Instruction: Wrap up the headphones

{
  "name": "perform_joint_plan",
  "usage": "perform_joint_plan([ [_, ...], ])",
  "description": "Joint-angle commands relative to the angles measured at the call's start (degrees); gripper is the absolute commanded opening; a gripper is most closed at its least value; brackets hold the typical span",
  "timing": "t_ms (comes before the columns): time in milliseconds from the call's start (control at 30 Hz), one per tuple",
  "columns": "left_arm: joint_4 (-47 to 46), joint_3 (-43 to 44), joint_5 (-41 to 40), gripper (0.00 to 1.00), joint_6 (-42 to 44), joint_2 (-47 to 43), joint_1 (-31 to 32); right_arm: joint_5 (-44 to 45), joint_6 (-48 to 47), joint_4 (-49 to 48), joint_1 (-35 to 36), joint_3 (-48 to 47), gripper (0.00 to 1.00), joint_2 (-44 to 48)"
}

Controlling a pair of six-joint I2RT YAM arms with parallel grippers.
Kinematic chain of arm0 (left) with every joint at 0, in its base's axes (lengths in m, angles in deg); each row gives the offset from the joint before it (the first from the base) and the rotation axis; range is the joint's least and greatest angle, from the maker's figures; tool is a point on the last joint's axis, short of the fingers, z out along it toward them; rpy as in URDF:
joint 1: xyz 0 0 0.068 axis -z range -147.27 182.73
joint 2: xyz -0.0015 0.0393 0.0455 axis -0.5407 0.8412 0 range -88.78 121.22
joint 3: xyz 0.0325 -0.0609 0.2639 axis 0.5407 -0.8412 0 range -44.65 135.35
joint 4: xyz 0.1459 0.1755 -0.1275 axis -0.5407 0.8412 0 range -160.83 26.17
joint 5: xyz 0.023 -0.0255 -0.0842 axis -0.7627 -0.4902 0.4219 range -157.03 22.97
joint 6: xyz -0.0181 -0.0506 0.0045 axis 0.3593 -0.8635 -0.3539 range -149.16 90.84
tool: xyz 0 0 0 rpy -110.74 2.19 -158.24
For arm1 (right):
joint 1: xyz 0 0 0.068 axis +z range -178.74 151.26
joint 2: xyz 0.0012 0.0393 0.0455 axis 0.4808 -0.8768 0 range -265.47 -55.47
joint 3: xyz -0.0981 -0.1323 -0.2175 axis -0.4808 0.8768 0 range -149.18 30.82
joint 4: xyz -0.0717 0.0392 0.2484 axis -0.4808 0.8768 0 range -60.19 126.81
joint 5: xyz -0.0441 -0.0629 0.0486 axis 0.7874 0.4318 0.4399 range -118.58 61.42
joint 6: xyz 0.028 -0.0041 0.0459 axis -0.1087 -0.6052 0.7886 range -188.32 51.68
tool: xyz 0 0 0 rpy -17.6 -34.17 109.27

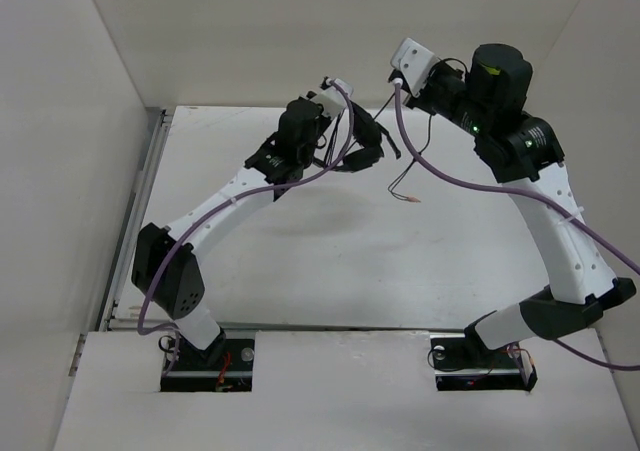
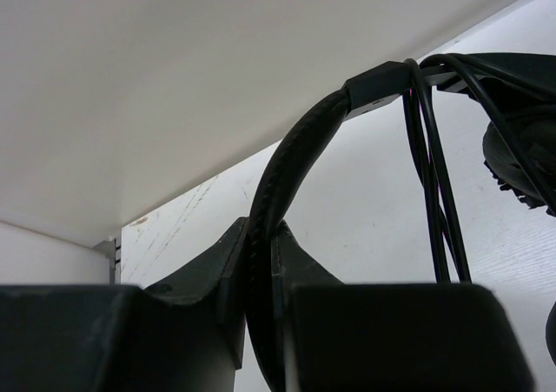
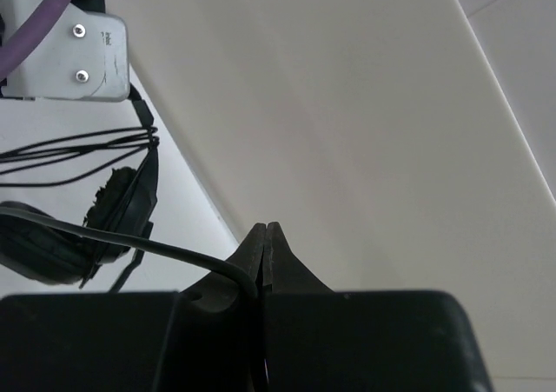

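The black headphones (image 1: 368, 154) hang above the table at the back centre. My left gripper (image 1: 305, 111) is shut on their headband (image 2: 287, 166); in the left wrist view the band runs up from between the closed fingers (image 2: 261, 235). Thin black cord loops (image 2: 427, 157) lie over the band beside an earcup (image 2: 521, 157). My right gripper (image 1: 398, 83) is raised to the right of the headphones, shut on the cord (image 3: 174, 251), which enters its closed jaws (image 3: 267, 231) from the left. The free end of the cord (image 1: 412, 151) droops to a reddish plug (image 1: 413, 199) at the table.
White walls enclose the white table (image 1: 330, 261) at the back and both sides; the back wall stands close behind both grippers. A purple cable (image 1: 480, 183) trails from the right wrist. A metal rail (image 1: 140, 201) runs along the left edge.
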Motion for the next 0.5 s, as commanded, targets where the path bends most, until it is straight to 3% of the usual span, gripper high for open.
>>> perform_joint_plan([
  [0, -1.1, 1.7, -2.4, 0.0, 2.2, -0.2, -1.3, 0.8, -1.5, -4.0, -0.8, -3.8, 0.0, 2.2],
  [200, -0.8, 0.3, -1.1, 0.0, 1.8, -1.3, -1.1, 3.6, -6.0, -7.8, -4.8, -2.4, 0.0, 1.4],
  [467, -1.1, -1.2, 1.9, 0.0, 1.5, -3.3, 2.1, 2.9, -3.8, -15.5, -8.0, -1.2, 0.0, -1.9],
])
